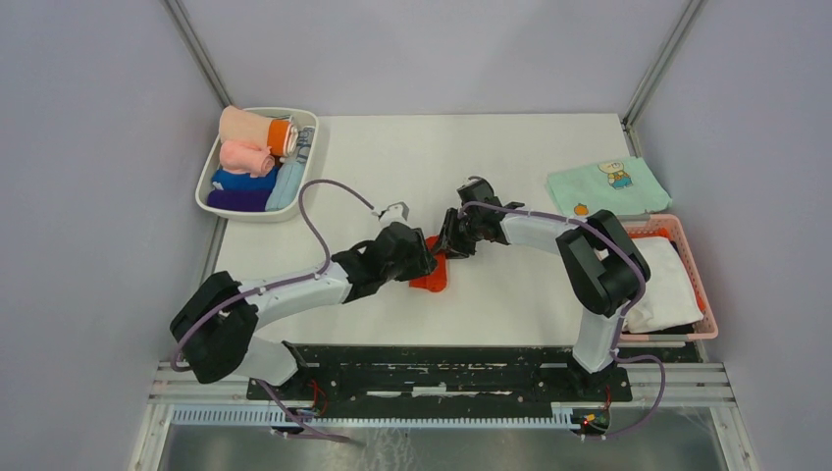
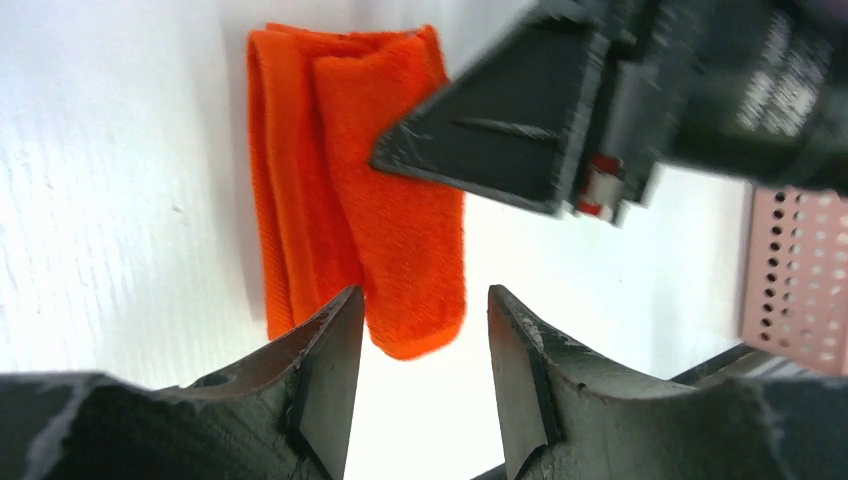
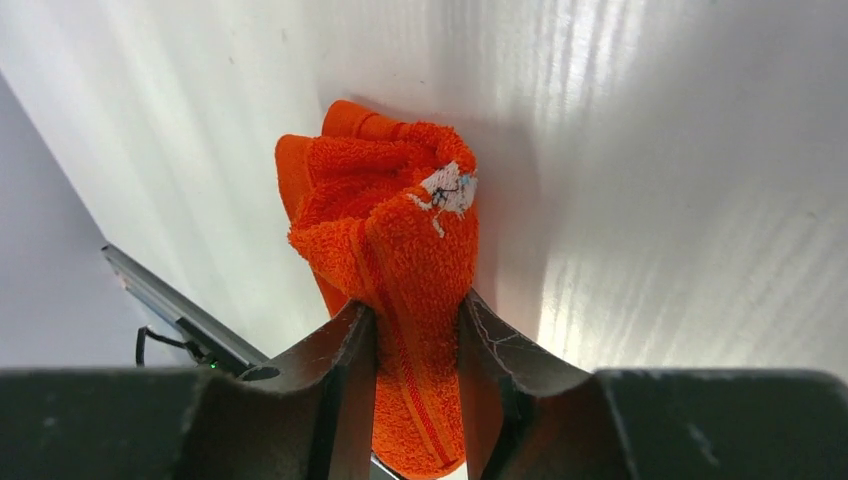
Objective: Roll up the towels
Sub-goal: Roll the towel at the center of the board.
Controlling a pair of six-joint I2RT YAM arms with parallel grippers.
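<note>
A red-orange towel [image 1: 432, 277] lies folded into a narrow strip in the middle of the table. My right gripper [image 3: 418, 330] is shut on one end of the towel [image 3: 400, 230], which bunches up between the jaws and shows a small white tag. My left gripper [image 2: 425, 305] is open and empty, its jaws just short of the other end of the towel [image 2: 370, 200]. In the top view the left gripper [image 1: 424, 257] and the right gripper [image 1: 448, 245] meet over the towel. No pale pink panda towel is identifiable.
A white bin [image 1: 211, 191] at the back left holds several rolled cloths. A mint-green cloth with a bear print [image 1: 608, 184] lies at the back right. A pink basket [image 1: 690, 257] with white cloth sits at the right edge.
</note>
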